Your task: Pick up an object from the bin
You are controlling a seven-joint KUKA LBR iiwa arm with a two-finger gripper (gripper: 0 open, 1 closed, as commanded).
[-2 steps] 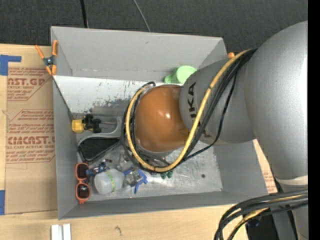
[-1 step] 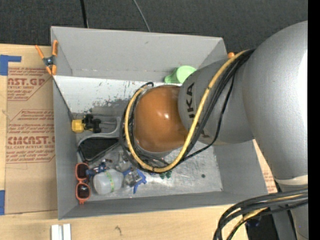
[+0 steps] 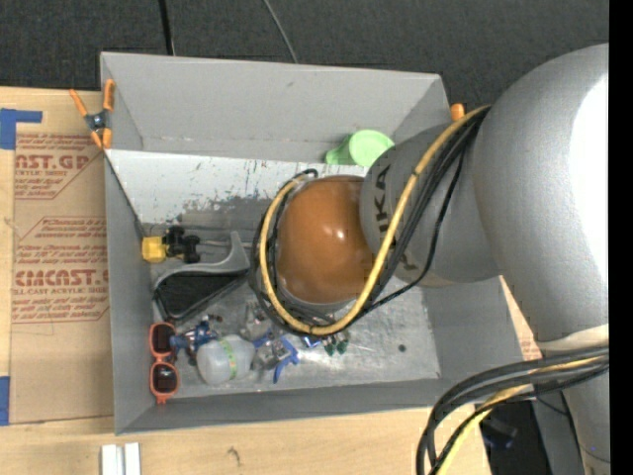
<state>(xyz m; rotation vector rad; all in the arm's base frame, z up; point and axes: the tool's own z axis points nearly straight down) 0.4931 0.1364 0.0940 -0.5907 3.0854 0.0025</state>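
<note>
Logged the arm [image 3: 534, 186] entering from the right and bent down into the grey metal bin [image 3: 267, 117]. Found the wrist capped by an orange cover [image 3: 321, 236], looped round with yellow and black cables [image 3: 265, 240].

Placed the gripper [image 3: 292, 317] under that cover, low over the bin floor, about mid-bin and toward the near wall. Could not tell whether wide or narrow, nor what lay directly beneath: masked by the cover.

Noted nearest to it, just off the cover's lower edge, a blue plastic piece [image 3: 282, 356] and a small dark-green piece [image 3: 336, 342], both on the floor by the near wall.

Noted left of those a whitish rounded bottle [image 3: 220, 359] among more blue bits, heaped loosely. Marked orange-framed sunglasses [image 3: 161, 359] in the near left corner.

Recorded further back on the left a black and grey curved item [image 3: 198, 280], possibly a scoop, and behind it a yellow-ended black tool [image 3: 168, 246] against the left wall. Spotted a pale green round thing [image 3: 361, 148] at the far wall, just behind the cover.
</note>
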